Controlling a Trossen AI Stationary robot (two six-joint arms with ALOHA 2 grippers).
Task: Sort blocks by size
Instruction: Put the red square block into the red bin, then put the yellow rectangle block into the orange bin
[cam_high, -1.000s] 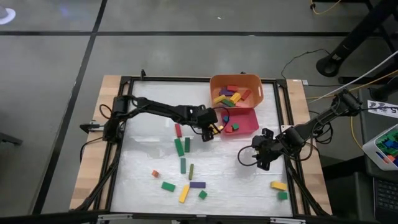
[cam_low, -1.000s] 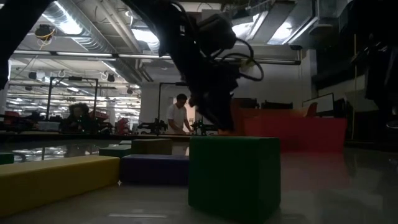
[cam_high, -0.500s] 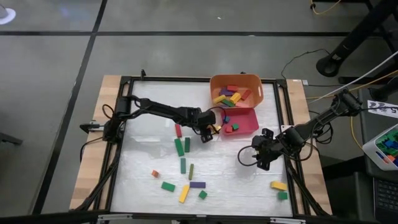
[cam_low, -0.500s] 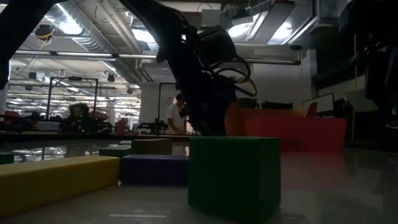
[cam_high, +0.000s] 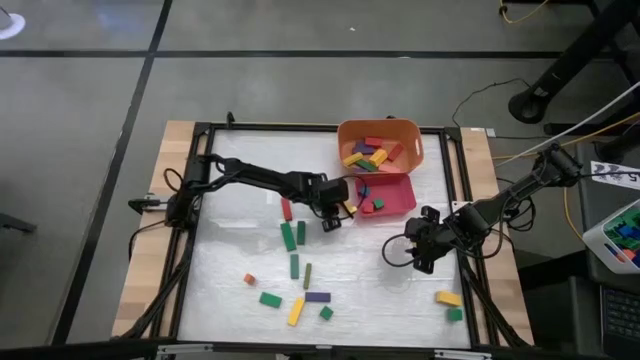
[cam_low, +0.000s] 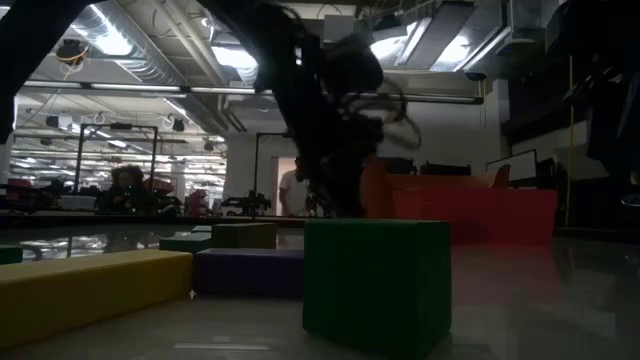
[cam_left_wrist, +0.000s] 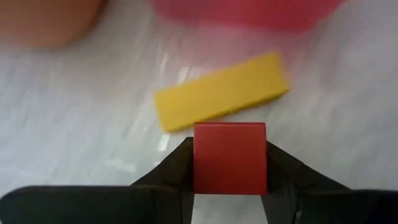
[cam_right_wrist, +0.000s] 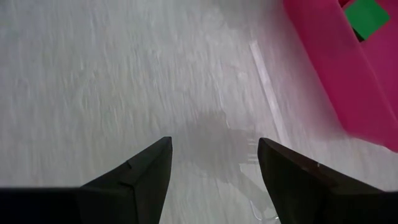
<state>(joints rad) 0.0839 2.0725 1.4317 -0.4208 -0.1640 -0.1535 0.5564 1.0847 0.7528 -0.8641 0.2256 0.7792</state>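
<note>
Since the earlier frames, the left claw (cam_high: 329, 222) has drawn back a little from the pink-red tray (cam_high: 400, 203) toward the middle of the counter (cam_high: 230, 250), and its fingers have come in. In the left wrist view we see those fingers pressed against both sides of a small red cube (cam_left_wrist: 229, 158), with a yellow bar (cam_left_wrist: 221, 91) lying on the counter just beyond it. So we judge the step in hand to be the pickup of a small block, just gripped and already lifted. The next move calls for carrying the cube to the tray, where other little cubes lie. The right claw (cam_right_wrist: 214, 163) waits with fingers spread and nothing held, near the tray's edge.
</note>
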